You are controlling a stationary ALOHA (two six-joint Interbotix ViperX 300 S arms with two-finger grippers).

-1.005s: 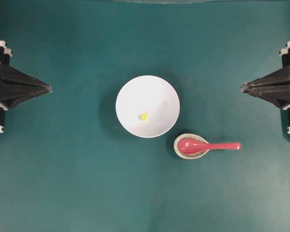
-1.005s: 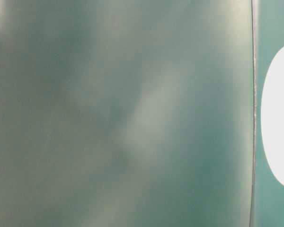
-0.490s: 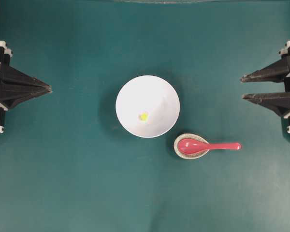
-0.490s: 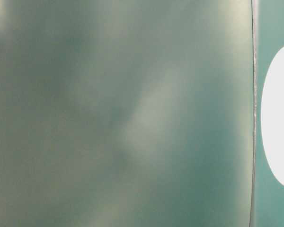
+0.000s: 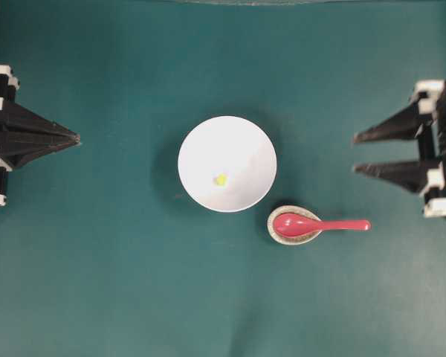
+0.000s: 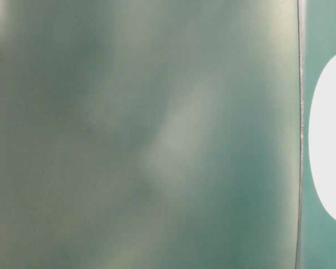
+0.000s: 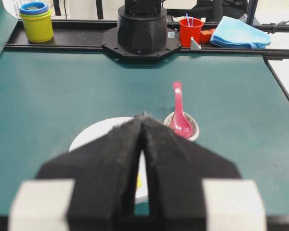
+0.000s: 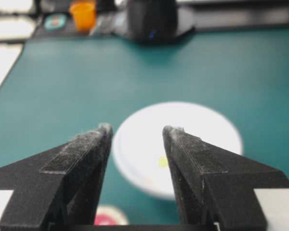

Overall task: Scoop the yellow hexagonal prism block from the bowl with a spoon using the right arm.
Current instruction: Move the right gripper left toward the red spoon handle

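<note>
The bench point(image 5: 97, 282) is dark green and smooth. The white bowl point(image 5: 245, 145) sits in its middle with the tiny yellow block point(image 5: 221, 179) inside. Just beside it, the red spoon point(image 5: 312, 224) lies on a speckled rest point(image 5: 279, 235). Right fingers point(image 5: 354, 154) are spread apart — left fingers point(image 5: 76, 137) are pressed together, both well away. Colored cups point(image 7: 36, 20) stand behind the bench.

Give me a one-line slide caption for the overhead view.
Open right gripper faces white bowl holding yellow block; red spoon waits.

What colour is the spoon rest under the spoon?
Speckled beige, the spoon rest shows best in the overhead view, under the red-pink spoon.
</note>
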